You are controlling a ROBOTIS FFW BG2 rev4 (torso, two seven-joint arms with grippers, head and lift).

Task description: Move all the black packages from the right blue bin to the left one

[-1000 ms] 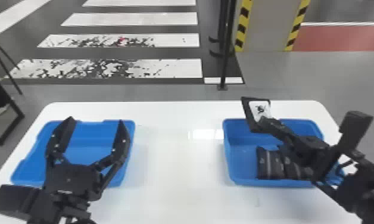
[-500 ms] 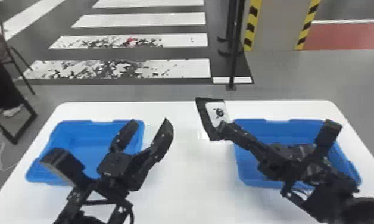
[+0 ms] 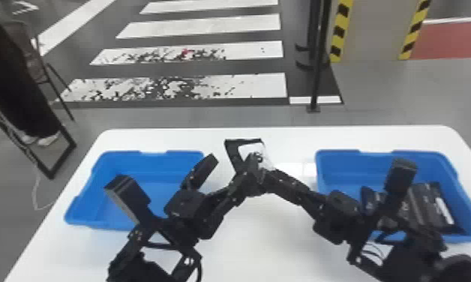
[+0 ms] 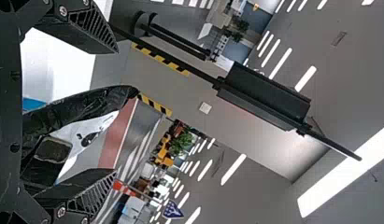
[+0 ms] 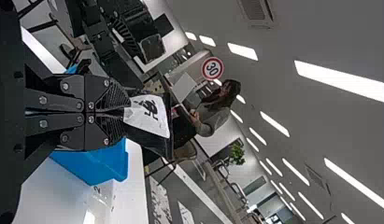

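Right blue bin (image 3: 347,167) = landmark. Nearest: right arm (image 3: 396,258), running across the bin's near side, covering part of its load. Left arm (image 3: 133,264) well left of the bin, also at the near edge. Right gripper (image 3: 266,176) just left of the bin, fingers together, clamped on the near end of one black package with a white label (image 3: 232,149). Left gripper (image 3: 234,159) farther left of the bin, fingers spread; left wrist view has the labelled package in the gap between them, can't tell if they touch it. Package itself: left of the bin, above the worktop (image 3: 276,232), tilted, label showing.

Other black packages (image 3: 428,206) lie inside the bin, partly behind the right arm; exact count unclear. Left blue bin (image 3: 171,161) sits well left of the landmark on the same white worktop.

Background: black pole (image 3: 318,71) beyond the bin's left side, pillar with yellow-black edges (image 3: 377,30) beyond the bin, white floor stripes (image 3: 208,25) beyond and left, red floor patch (image 3: 452,41) beyond and right.
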